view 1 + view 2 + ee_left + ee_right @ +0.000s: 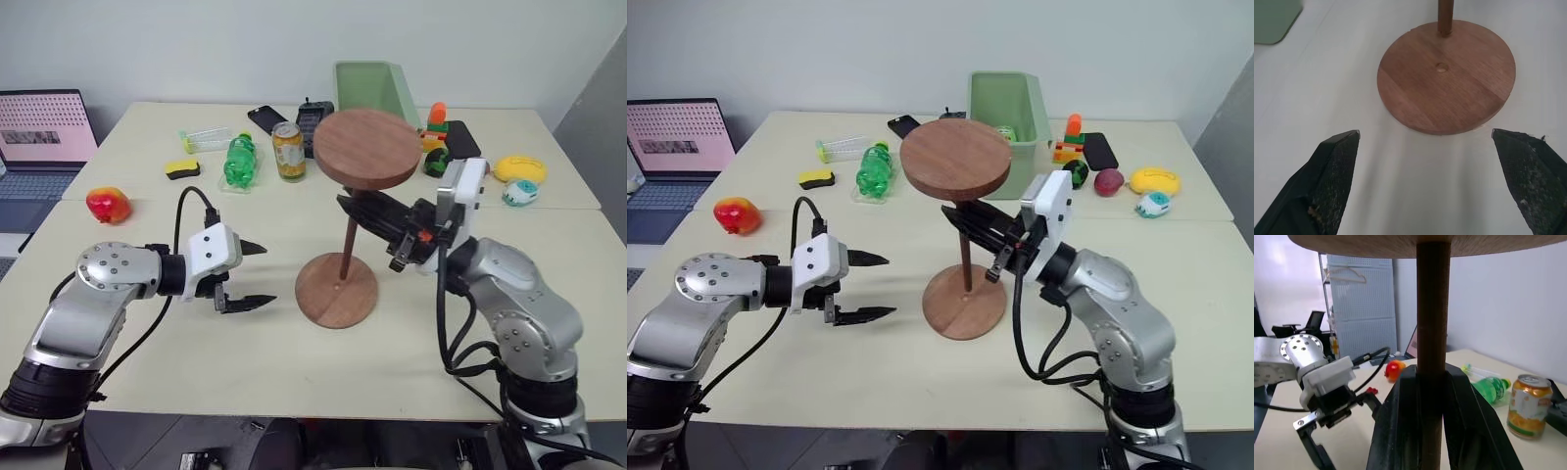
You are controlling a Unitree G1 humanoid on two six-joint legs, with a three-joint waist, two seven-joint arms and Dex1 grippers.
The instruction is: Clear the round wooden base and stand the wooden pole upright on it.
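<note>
Wooden pole [349, 245] is being held upright above the round wooden base [336, 290] right now, its fixed disc riding high at the top end and its foot hanging above the base near the tiny centre hole — not in it, as the left wrist view is showing. Right gripper [360, 212] is clamping the rod partway up, black fingers closed tight around it from the robot's right side. Left gripper [253, 276] is hovering low over the tabletop [294, 372] just left of the base, its jaws spread wide and holding nothing, pointing toward the disc without touching it. Base is lying flat near the middle of the tabletop, nothing resting on it. Farther back a green bottle [238, 162] and a drink can [288, 151] are sitting beside a green bin [372, 83] — a red fruit [109, 205] is lying well off to the left.
</note>
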